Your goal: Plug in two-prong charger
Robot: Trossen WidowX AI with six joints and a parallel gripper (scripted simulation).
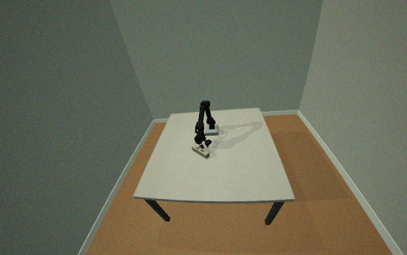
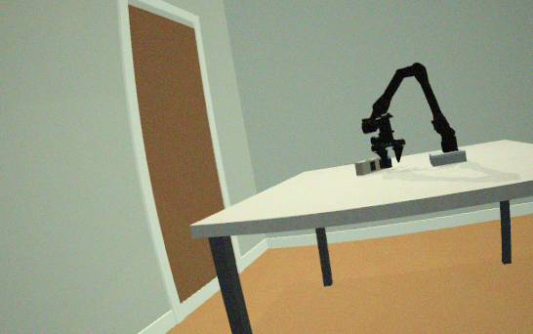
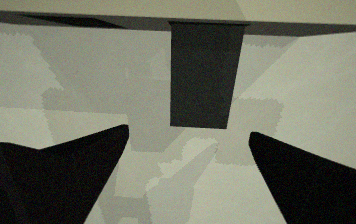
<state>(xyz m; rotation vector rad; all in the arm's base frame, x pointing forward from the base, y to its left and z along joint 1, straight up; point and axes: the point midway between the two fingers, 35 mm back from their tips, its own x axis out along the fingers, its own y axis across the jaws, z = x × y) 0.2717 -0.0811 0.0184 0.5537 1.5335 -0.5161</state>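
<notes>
The beige power strip (image 1: pixel 200 152) (image 2: pixel 362 168) (image 3: pixel 125 6) lies on the table, crossing the top of the wrist view. The dark charger (image 3: pixel 205 75) is a small block whose far end meets the strip's near side face, right of a dark opening in that face. No prongs show, and how deep they sit cannot be seen. My gripper (image 2: pixel 391 160) (image 3: pixel 188 134) is open and empty. Its fingertips stand apart just short of the charger's near end, one to each side, with gaps. In the top view the fingers are small and dark beside the strip.
The arm's base (image 1: pixel 212 130) (image 2: pixel 448 157) stands on the white table (image 1: pixel 223 179) (image 2: pixel 312 200), behind the strip. The arm arches up and over from it. The arm's shadow falls across the table top. A brown door (image 2: pixel 171 122) is in the wall behind.
</notes>
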